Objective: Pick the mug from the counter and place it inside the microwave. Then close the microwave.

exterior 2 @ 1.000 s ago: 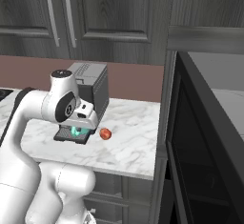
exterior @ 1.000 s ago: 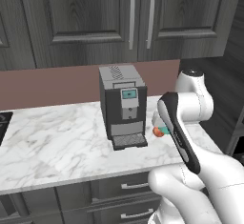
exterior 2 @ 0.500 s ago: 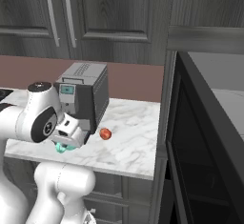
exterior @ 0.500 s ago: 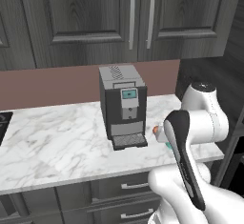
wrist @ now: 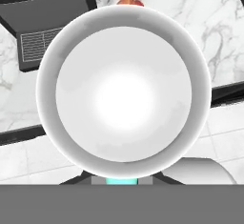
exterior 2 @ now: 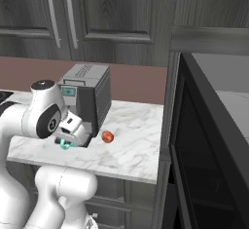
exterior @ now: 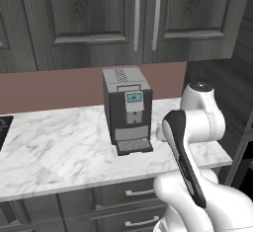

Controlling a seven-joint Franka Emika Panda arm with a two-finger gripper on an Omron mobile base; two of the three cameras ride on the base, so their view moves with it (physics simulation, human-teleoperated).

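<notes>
base views flank counter (exterior: 59,147), hand view top-down

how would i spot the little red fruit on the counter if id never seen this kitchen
Find the white marble counter under the dark cabinets, then the boxy grey coffee machine on it. The fruit lies just right of the machine: small, round, red-orange.

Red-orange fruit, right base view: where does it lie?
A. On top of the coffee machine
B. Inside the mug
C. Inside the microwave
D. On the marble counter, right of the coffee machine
D: the red-orange fruit rests on the white marble counter, just right of the coffee machine.
</notes>
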